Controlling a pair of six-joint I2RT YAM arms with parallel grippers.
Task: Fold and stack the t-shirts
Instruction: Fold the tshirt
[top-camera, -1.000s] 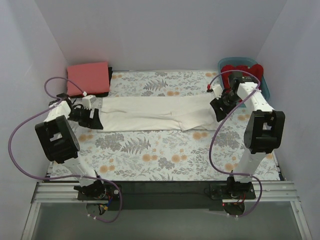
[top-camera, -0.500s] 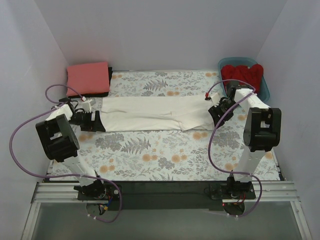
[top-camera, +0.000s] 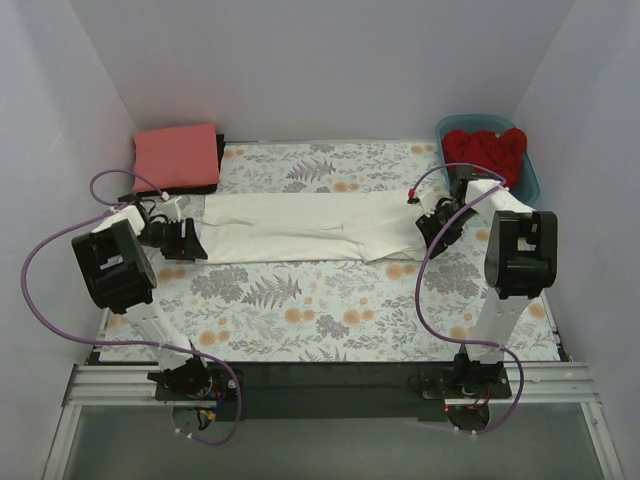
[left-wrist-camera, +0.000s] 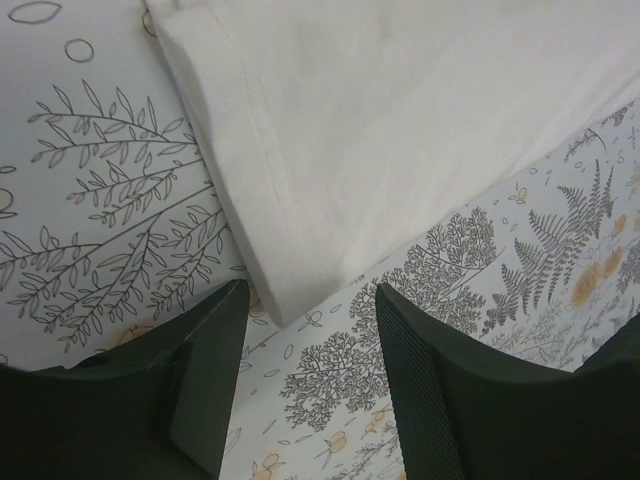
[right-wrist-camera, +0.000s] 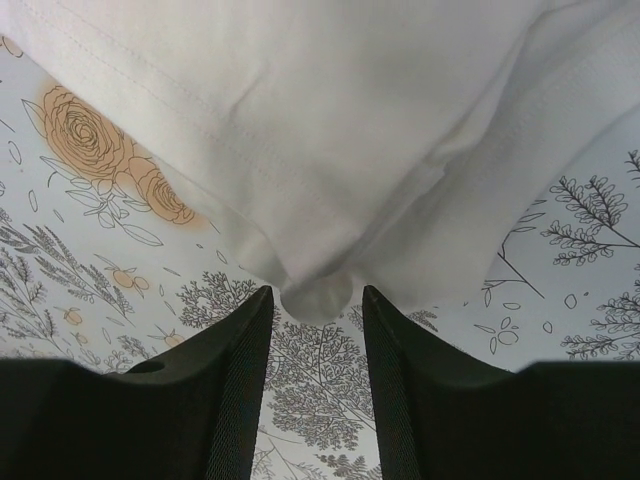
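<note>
The white t-shirt (top-camera: 310, 228) lies in a long strip across the worktop (top-camera: 300, 320) and has not moved. Both arms have slid in low at its near corners. The left jaws and right jaws are open, a corner between each pair, ready to pinch and fold.
</note>
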